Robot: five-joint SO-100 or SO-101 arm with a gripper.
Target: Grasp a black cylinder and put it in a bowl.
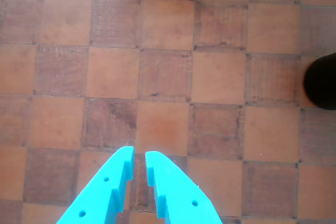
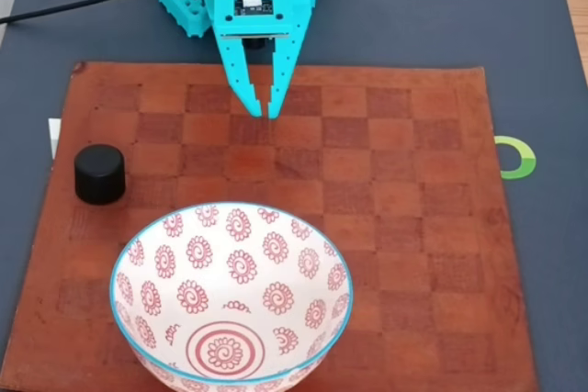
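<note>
Black and matte, the black cylinder (image 2: 99, 173) is sitting upright at the left of the fixed view, on the edge of the brown checkered leather mat (image 2: 404, 181), and you are looking at a task that, as far as I can judge, is not yet begun in earnest. Nothing is lying in the bowl (image 2: 138, 268), which is standing at the lower centre of that view with its red spiral flowers and pale blue rim fully showing. Your turquoise end effector (image 2: 266, 112) is hanging at the upper centre of the frame, well apart from the cylinder, its jaws nearly together with only a narrow slit between the tips and nothing between them. In the wrist view the end effector (image 1: 139, 156) is pointing up from the bottom edge over bare squares, while the cylinder (image 1: 321, 81) is showing as a dark shape cut by the right edge. Reaching, grasping, carrying and dropping are all remaining. The cylinder is looking short, flat-topped and cap-like, far smaller than the bowl.
</note>
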